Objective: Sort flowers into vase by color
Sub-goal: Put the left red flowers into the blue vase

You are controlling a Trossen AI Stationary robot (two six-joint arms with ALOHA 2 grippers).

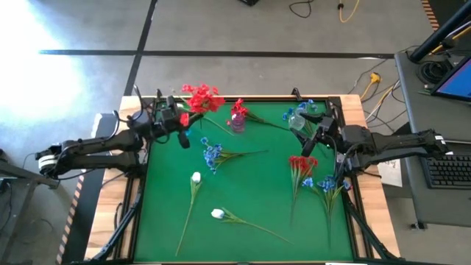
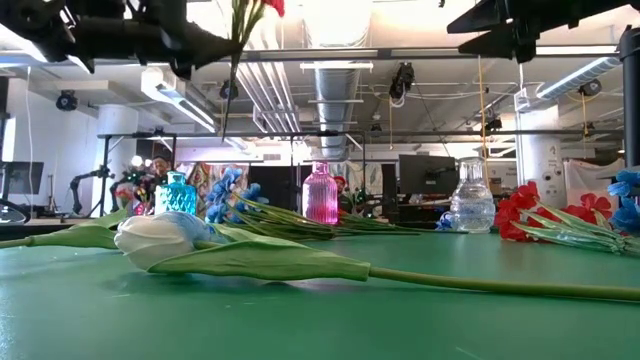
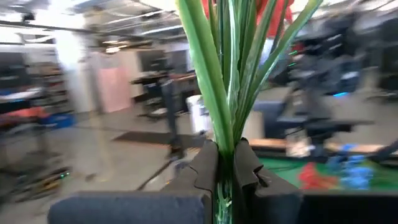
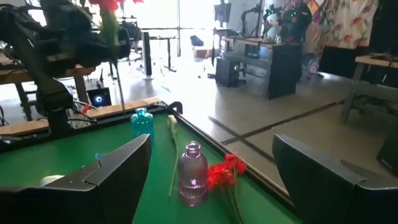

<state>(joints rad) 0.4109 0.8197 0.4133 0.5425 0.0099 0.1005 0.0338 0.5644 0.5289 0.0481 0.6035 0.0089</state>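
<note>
The left gripper (image 3: 225, 171) clenches a red flower's (image 1: 200, 98) stem. The right gripper (image 4: 211, 180) hangs released above the table (image 1: 250, 184).

Counted on the green counter (image 1: 250, 184): flowers, vases, arms.
Three vases (image 2: 320, 195): one teal, one pink, one clear. Three white tulips (image 1: 196, 177), three red flower bunches (image 1: 202, 97) with one held aloft, and about three blue clusters (image 1: 212, 153). Two arms, each with one pincer.
</note>
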